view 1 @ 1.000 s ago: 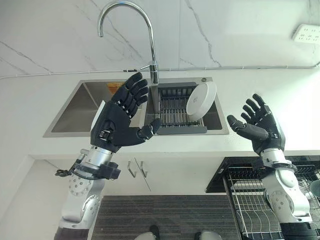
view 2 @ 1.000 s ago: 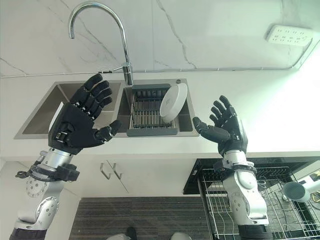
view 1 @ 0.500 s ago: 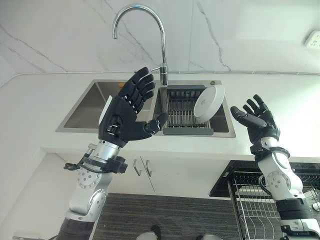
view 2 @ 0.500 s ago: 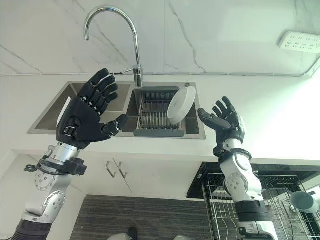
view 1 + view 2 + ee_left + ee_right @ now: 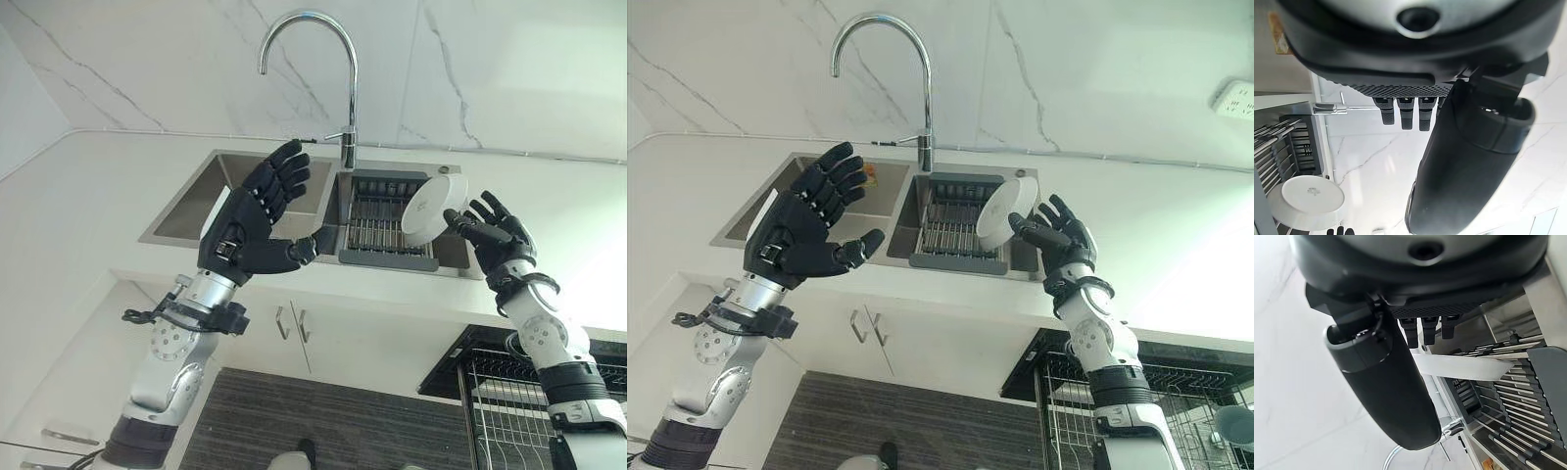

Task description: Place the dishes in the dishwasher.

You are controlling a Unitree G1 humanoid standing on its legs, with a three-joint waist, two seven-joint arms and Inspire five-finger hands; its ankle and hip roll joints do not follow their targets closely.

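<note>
2 hands raised over the counter [image 5: 88, 196]. Left hand [image 5: 247, 223]: fingers spread, empty, above the sink [image 5: 245, 186]. Centre: tap [image 5: 323, 69]; dark drying rack [image 5: 377, 220] in the sink's right basin. White plate [image 5: 432, 207]: on edge in the rack's right end. Right hand [image 5: 493, 235]: fingers apart, just beside the plate, not yet closed on it. Step: reach for the plate. Next: clamp its rim, lift it, carry it to the dishwasher rack [image 5: 509, 411].

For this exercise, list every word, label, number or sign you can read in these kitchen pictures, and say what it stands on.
None can be read.
Plate: a faint grey mark at the middle of its underside, too small to read.
Sink: an orange label on the back wall of the left basin, too blurred to read.
</note>
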